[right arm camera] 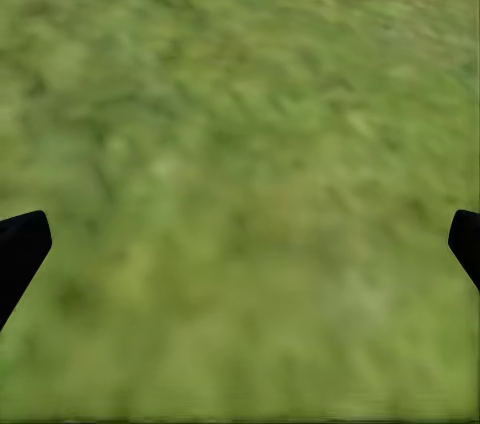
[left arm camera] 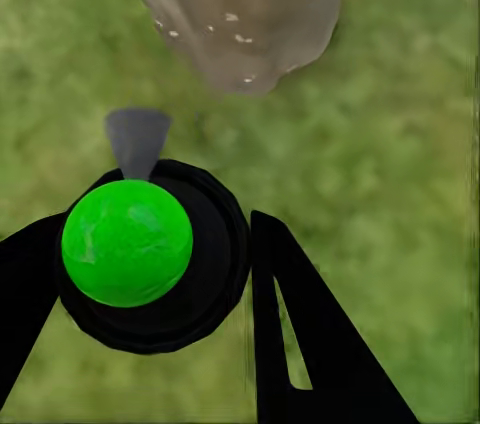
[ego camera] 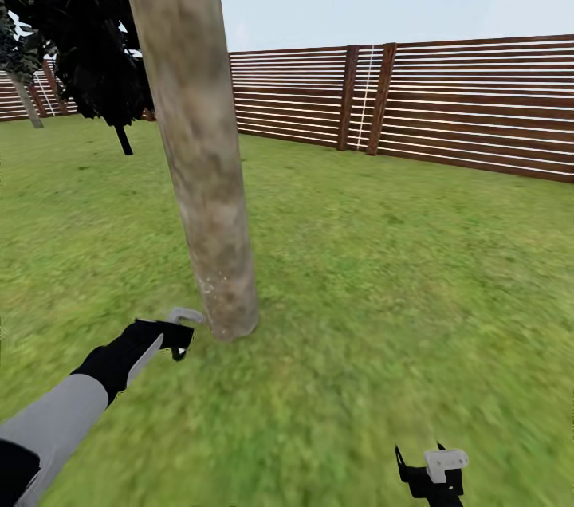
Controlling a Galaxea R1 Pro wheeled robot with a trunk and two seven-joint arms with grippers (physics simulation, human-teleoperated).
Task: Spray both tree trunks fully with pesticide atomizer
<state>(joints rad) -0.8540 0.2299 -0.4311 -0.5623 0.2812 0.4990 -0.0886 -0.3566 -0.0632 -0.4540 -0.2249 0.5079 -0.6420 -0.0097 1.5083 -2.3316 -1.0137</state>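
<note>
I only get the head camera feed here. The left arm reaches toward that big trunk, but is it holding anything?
Observer: Yes. In the left wrist view the left gripper is closed around the atomizer, a black sprayer with a bright green round top.
Operator: Which way does it point?
Observer: Its grey nozzle points at the base of the tree trunk, with a strip of grass between them.
Operator: Any spray on the bark yet?
Observer: Small pale flecks dot the trunk there; I cannot tell whether they are spray or bark texture.
Operator: And the other hand?
Observer: The right gripper is open, with only grass between its fingers.
</note>
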